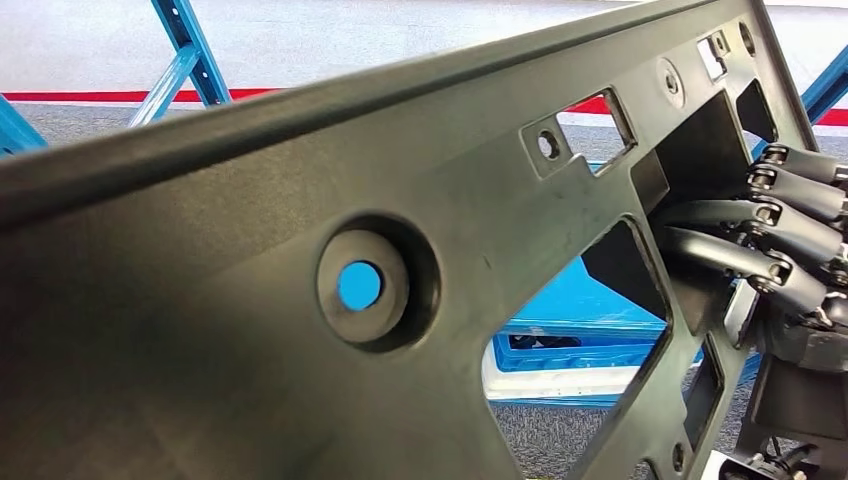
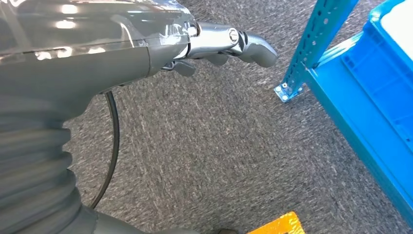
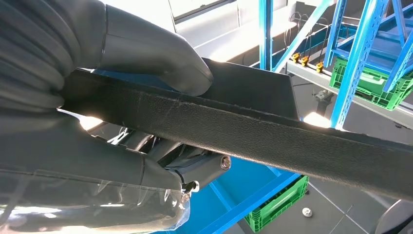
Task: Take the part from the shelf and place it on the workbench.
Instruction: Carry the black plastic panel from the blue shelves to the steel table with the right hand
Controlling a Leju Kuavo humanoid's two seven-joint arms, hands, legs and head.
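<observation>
The part is a large black plastic panel with round holes and angular cut-outs, held up tilted close in front of the head view. My right hand grips its right end, dark fingers hooked through a cut-out. In the right wrist view the thick grey thumb presses on one side of the panel's textured edge and the fingers lie on the other side. My left hand hangs over grey carpet, fingers loosely extended, holding nothing.
Blue shelf uprights and a blue bin stand behind the panel, with a red floor line beyond. Near my left hand are a blue shelf post, a blue crate and a yellow object. Green crates sit on racks.
</observation>
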